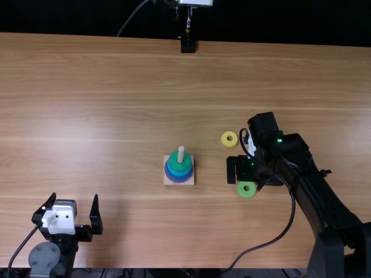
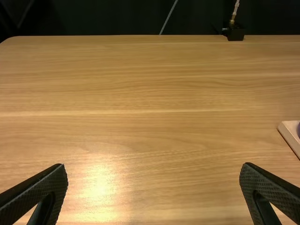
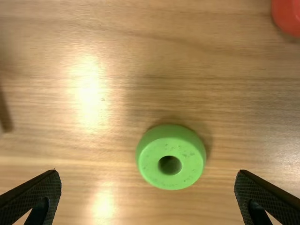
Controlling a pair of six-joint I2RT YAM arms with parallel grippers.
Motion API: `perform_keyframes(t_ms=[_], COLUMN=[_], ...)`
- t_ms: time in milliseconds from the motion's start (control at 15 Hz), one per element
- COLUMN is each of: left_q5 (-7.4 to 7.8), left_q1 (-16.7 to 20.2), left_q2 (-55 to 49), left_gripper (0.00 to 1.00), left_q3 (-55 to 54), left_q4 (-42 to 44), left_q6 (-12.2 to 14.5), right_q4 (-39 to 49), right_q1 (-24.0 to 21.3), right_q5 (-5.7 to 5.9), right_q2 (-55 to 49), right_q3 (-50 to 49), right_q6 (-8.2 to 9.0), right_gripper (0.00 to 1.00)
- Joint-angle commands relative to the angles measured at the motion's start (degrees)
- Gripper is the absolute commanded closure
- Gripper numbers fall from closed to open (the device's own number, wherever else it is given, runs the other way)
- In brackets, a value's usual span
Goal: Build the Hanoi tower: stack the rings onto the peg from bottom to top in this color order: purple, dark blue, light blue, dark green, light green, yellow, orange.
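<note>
On the square wooden base, the peg carries purple, dark blue, light blue and, uppermost, dark green rings. My right gripper is over the light green ring; in the right wrist view that gripper is open, with the light green ring flat on the table below, between its fingers' lines. The yellow ring lies just beyond. A red-orange ring is partly cut off at the right wrist view's corner. My left gripper is open and empty, also in its wrist view.
The wooden table extends around the stack. A black mount stands at its far edge. The right arm's cable loops over the near right side. The base's corner shows at the left wrist view's edge.
</note>
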Motion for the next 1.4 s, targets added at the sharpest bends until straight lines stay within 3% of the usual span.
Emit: perform_keyframes(t_ms=[0,467,667,733,867,933,1333], left_q5=[0.38,0.38,0.38,0.38,0.38,0.38,0.38], left_q1=[-0.62,-0.62,-0.62,-0.62,-0.62,-0.62,-0.62], left_q2=[-0.69,-0.69,-0.69,-0.69,-0.69,-0.69,-0.69], left_gripper=[0.00,0.00,0.00,0.00,0.00,0.00,0.00], left_q3=[-6.00,-6.00,-6.00,-6.00,-6.00,-6.00,-6.00], left_q4=[-4.43,-4.43,-4.43,-4.43,-4.43,-4.43,-4.43], left_q6=[0.20,0.20,0.20,0.20,0.20,0.20,0.20], right_q4=[0.03,1.30,6.25,8.79,13.22,13.53,12.90], right_q1=[0.03,0.12,0.38,0.38,0.65,0.74,3.20], right_q5=[3.88,4.09,4.30,4.72,7.36,7.88,7.88], right_q2=[1.22,2.18,2.10,1.92,1.83,1.74,1.04], right_q3=[0.80,-2.37,-5.18,-6.50,-8.87,-9.49,-13.18], right_q6=[0.86,1.07,1.18,1.07,1.07,1.07,1.28], right_gripper=[0.00,0.00,0.00,0.00,0.00,0.00,0.00])
